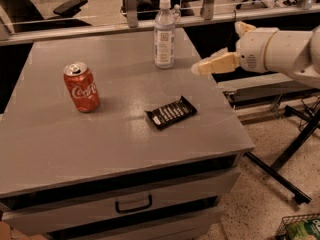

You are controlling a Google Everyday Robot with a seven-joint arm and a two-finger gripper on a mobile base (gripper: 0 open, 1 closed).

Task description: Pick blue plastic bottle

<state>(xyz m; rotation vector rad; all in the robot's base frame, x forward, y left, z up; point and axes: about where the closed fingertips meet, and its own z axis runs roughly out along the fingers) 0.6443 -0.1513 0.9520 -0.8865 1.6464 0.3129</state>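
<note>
The blue plastic bottle (pixel 164 34) stands upright at the back of the grey table (pixel 125 139); it is tall, clear and pale bluish, with a white cap and a white label. My gripper (pixel 217 47) hangs at the table's right edge, to the right of the bottle and a short gap away from it. Its cream fingers (pixel 215 64) are spread apart and hold nothing. One finger points left toward the bottle and the other points up.
A red Coca-Cola can (pixel 81 87) stands at the table's left. A black snack packet (pixel 170 112) lies flat near the middle. A rail runs behind the table. A black metal stand (pixel 285 159) is on the floor to the right. Drawers sit under the tabletop.
</note>
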